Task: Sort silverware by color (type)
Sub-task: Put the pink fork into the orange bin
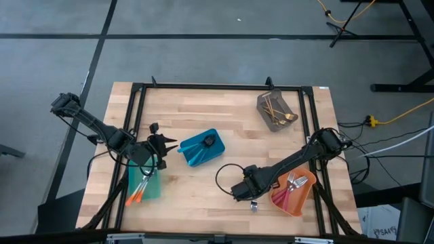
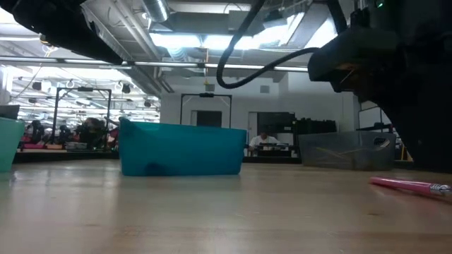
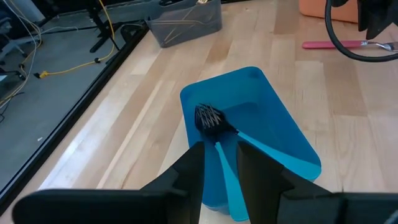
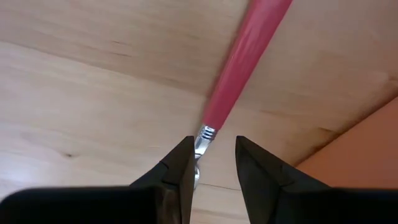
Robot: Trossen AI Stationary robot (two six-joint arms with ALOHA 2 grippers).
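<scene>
My left gripper is open at the near end of the blue bin. A blue-handled fork lies in that bin with its dark head on the floor. Its handle lies well below and beyond my fingers. My right gripper is open and points down over a pink-handled utensil that lies flat on the table beside the orange bin. The right fingers stand on either side of the neck, where the pink handle meets the metal. The low view shows this utensil flat on the wood. My left gripper has the blue fork's handle below and ahead of its fingers, not between them. Neither finger touches it. The fork's head rests on the bin's floor.
The teal bin near the left arm holds orange-handled utensils. The grey bin at the far right holds gold ones. Pink-handled forks lie in the orange bin. A black frame runs around the table.
</scene>
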